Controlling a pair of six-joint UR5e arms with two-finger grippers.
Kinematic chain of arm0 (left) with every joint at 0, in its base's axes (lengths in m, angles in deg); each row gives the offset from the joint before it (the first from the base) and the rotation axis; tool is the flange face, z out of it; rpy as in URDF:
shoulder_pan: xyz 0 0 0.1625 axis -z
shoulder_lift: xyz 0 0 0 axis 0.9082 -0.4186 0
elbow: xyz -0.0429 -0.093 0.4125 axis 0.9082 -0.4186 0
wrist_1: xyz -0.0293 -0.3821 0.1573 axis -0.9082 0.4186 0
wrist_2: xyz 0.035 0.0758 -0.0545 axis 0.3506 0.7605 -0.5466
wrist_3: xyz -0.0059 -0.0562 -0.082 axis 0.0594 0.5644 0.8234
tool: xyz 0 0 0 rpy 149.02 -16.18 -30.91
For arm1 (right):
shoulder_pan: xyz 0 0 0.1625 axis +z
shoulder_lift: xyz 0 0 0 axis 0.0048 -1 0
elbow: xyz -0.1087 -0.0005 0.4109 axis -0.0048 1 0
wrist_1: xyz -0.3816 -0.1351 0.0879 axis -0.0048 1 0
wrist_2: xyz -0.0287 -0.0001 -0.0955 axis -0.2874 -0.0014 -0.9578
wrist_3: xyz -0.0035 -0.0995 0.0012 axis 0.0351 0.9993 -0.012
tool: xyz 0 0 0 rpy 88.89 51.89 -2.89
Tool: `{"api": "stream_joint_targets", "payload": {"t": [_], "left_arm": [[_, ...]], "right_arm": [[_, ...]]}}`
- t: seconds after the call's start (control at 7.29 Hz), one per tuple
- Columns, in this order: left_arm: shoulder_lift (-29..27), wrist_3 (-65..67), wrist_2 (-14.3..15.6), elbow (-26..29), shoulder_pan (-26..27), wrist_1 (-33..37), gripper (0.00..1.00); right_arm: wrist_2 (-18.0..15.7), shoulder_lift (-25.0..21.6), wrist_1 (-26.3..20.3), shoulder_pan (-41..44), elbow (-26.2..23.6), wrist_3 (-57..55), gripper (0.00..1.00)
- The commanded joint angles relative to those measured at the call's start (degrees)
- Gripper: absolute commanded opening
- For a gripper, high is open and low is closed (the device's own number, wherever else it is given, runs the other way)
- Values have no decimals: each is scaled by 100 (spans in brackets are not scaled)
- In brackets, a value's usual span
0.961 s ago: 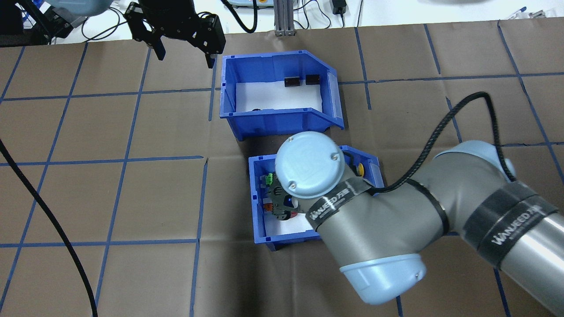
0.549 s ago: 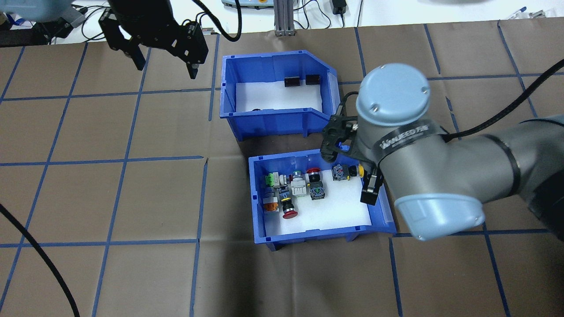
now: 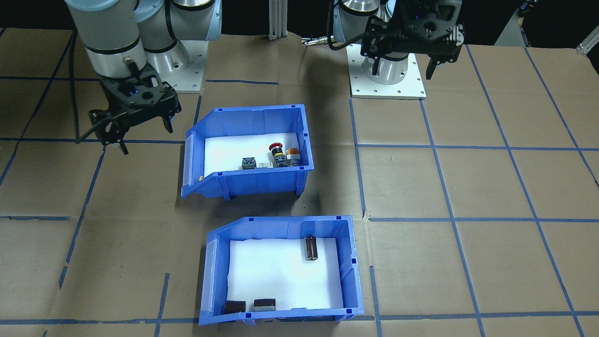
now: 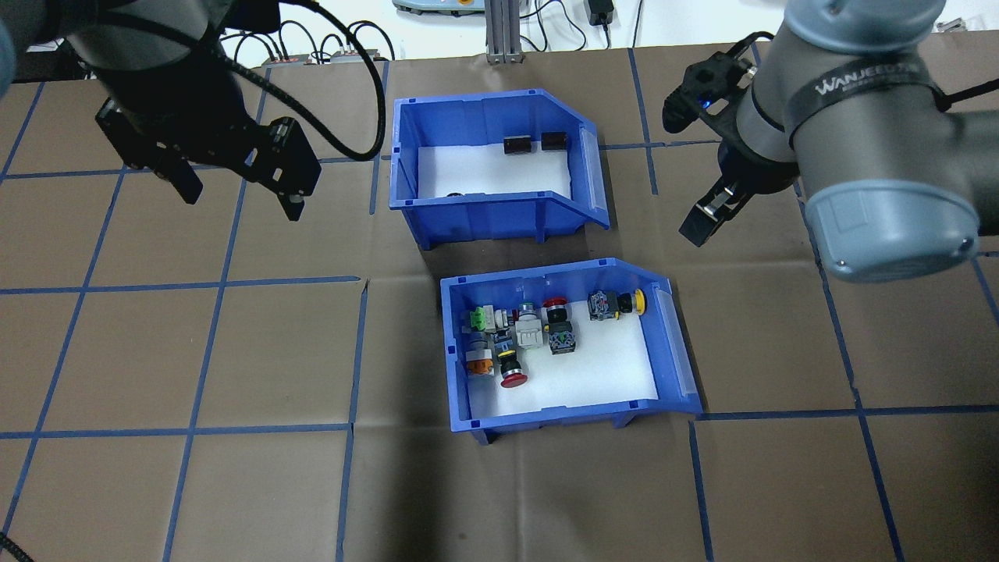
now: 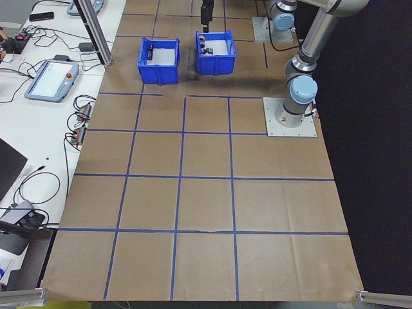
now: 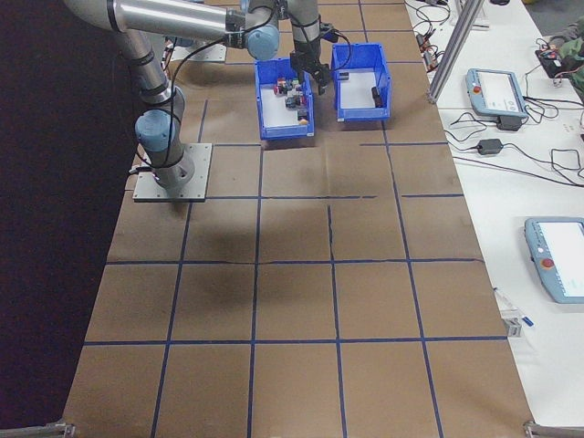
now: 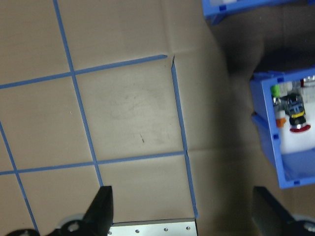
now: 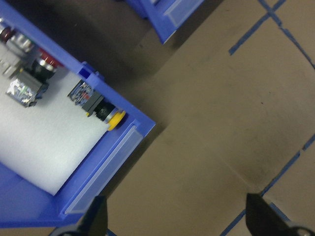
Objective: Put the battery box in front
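Observation:
The battery box (image 4: 488, 215) is the blue bin farther from me, lined with white foam, and it also shows at the bottom of the front-facing view (image 3: 276, 223). A dark cylinder battery (image 3: 311, 247) lies in it, and two more (image 3: 264, 304) rest against one wall. The near bin of push-button switches (image 4: 577, 414) stands just in front of it. My left gripper (image 4: 240, 199) hovers open and empty to the left of the battery box. On the box's right my right gripper (image 4: 685, 172) is open too, holding nothing.
Brown paper with blue tape grid lines (image 4: 234, 351) covers the table. The switch bin (image 8: 113, 147) fills the left of the right wrist view, and its edge (image 7: 290, 147) shows in the left wrist view. Cables and tablets (image 5: 51, 77) lie along the far table edge.
My right arm has lifted away from the switch bin and swung out to the right of the battery box. The left gripper has moved left and nearer to me. Both stayed open.

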Motion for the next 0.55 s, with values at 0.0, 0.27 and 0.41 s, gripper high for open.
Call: {"api": "stream_joint_targets", "payload": {"t": [0.0,0.27,0.41], "left_arm": [[401,-226,-79,-589,-365,-245,99],[472,-104,-132,-616,-517,-585,99],[454,-121,-150,-617,-517,-919,99]], "right_arm": [[63,293,-127,-28,703,-2031,100],[71,442,-1177,-37,1222,-3324,100],[150,512,-1609,-37,1294,-3888,100]]}}
